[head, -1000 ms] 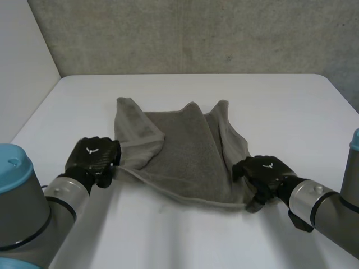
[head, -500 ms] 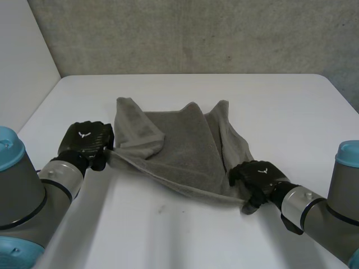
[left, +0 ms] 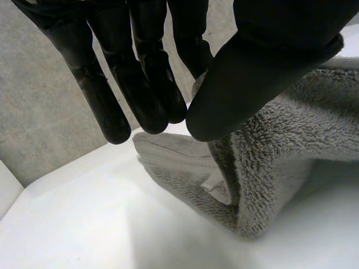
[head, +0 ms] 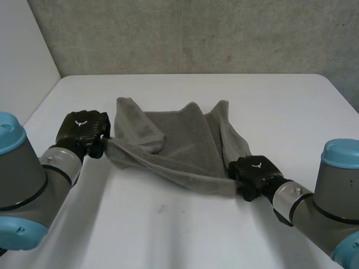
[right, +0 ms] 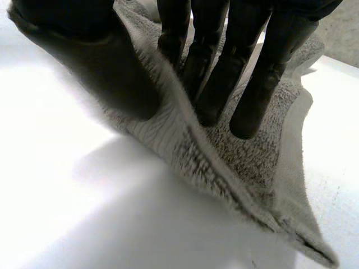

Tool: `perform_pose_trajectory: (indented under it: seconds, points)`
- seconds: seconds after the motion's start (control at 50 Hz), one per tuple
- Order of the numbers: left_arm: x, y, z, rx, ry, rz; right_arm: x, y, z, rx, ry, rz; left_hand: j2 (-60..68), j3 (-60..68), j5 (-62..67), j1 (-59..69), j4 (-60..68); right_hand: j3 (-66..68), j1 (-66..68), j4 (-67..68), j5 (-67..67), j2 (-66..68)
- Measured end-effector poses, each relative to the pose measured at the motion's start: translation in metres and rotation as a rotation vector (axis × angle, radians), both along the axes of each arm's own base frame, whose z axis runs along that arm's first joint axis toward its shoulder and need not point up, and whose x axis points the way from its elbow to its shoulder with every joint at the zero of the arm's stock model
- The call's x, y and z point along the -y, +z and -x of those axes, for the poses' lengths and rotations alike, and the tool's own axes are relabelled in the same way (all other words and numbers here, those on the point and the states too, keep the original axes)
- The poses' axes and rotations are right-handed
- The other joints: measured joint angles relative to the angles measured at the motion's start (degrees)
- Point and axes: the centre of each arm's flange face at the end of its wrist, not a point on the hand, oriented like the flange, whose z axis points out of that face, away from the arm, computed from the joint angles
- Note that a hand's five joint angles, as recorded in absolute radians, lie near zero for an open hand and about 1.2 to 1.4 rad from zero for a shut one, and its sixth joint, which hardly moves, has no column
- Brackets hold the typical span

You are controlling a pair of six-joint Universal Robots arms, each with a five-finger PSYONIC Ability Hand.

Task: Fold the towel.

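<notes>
A grey towel point(head: 179, 143) lies rumpled in the middle of the white table point(head: 179, 224), its far corners folded over in peaks. My left hand point(head: 84, 131) is shut on the towel's near left corner; in the left wrist view the cloth point(left: 269, 168) hangs pinched between thumb point(left: 258, 67) and fingers point(left: 140, 84). At the near right corner my right hand point(head: 252, 171) is also shut on the towel, whose edge point(right: 190, 151) runs between thumb point(right: 95, 61) and fingers point(right: 224, 73). The near edge stretches between both hands, raised off the table.
A grey wall point(head: 196, 33) rises behind the table's far edge and a white panel point(head: 22, 61) stands at the left. Bare tabletop surrounds the towel on every side.
My left hand has risen and moved away from me, drawing the towel's near edge taut. My right hand has closed on the near right corner.
</notes>
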Motion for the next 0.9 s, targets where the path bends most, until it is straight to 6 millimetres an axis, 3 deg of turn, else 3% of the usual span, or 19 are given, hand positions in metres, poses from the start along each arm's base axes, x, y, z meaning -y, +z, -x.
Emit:
perform_pose_trajectory:
  seconds: [0.08,0.18,0.24,0.3,0.36,0.42,0.48,0.56,0.62,0.8,0.86,0.9]
  points:
    - [0.004,0.006,0.000,-0.016,0.007,0.015,0.007,0.016,-0.001,0.016,-0.020,0.048,0.00,0.00,0.00,0.00,0.00,4.46,3.06,4.70,4.21,3.63]
    - [0.004,0.026,0.000,-0.040,0.008,0.047,0.017,0.074,0.000,0.070,-0.048,0.189,0.00,0.00,0.00,0.00,0.00,4.46,3.07,4.70,4.21,3.65]
    - [-0.004,0.060,-0.003,-0.069,0.007,0.111,0.018,0.141,0.007,0.124,-0.066,0.342,0.00,0.00,0.00,0.00,0.00,4.46,3.10,4.70,4.21,3.65]
    - [-0.020,0.112,-0.008,-0.114,0.004,0.231,0.008,0.219,0.022,0.172,-0.091,0.517,0.00,0.00,0.00,0.00,0.00,4.46,3.11,4.70,4.21,3.66]
    - [-0.038,0.157,-0.015,-0.156,0.001,0.348,-0.003,0.272,0.037,0.181,-0.113,0.620,0.00,0.01,0.00,0.00,0.00,4.46,3.11,4.70,4.21,3.87]
    - [-0.056,0.192,-0.021,-0.189,-0.002,0.441,-0.010,0.305,0.050,0.155,-0.124,0.655,0.00,0.01,0.17,0.11,0.00,4.46,3.11,4.70,4.21,4.01]
    - [-0.069,0.212,-0.024,-0.207,-0.006,0.491,-0.009,0.315,0.058,0.100,-0.122,0.628,0.00,0.01,0.30,0.27,0.01,4.46,3.12,4.70,4.22,4.01]
    - [-0.072,0.216,-0.024,-0.205,-0.011,0.489,0.002,0.307,0.061,0.023,-0.104,0.566,0.00,0.01,0.31,0.27,0.01,4.46,3.12,4.70,4.22,4.02]
    - [-0.063,0.201,-0.020,-0.183,-0.013,0.433,0.015,0.293,0.059,-0.035,-0.079,0.511,0.00,0.01,0.35,0.27,0.01,4.46,3.12,4.70,4.22,4.03]
    - [-0.003,0.118,0.003,-0.078,-0.013,0.167,0.053,0.237,0.033,-0.134,-0.031,0.365,0.01,0.01,0.35,0.54,0.02,4.46,3.12,4.70,4.56,4.03]
    - [0.019,0.104,0.011,-0.052,-0.014,0.139,0.067,0.225,0.022,-0.156,-0.029,0.362,0.01,0.01,0.35,0.54,0.03,4.46,3.12,4.70,4.59,4.03]
    - [0.035,0.106,0.017,-0.039,-0.014,0.158,0.079,0.224,0.015,-0.166,-0.032,0.388,0.01,0.02,0.35,0.54,0.04,4.46,3.12,4.70,4.60,4.03]
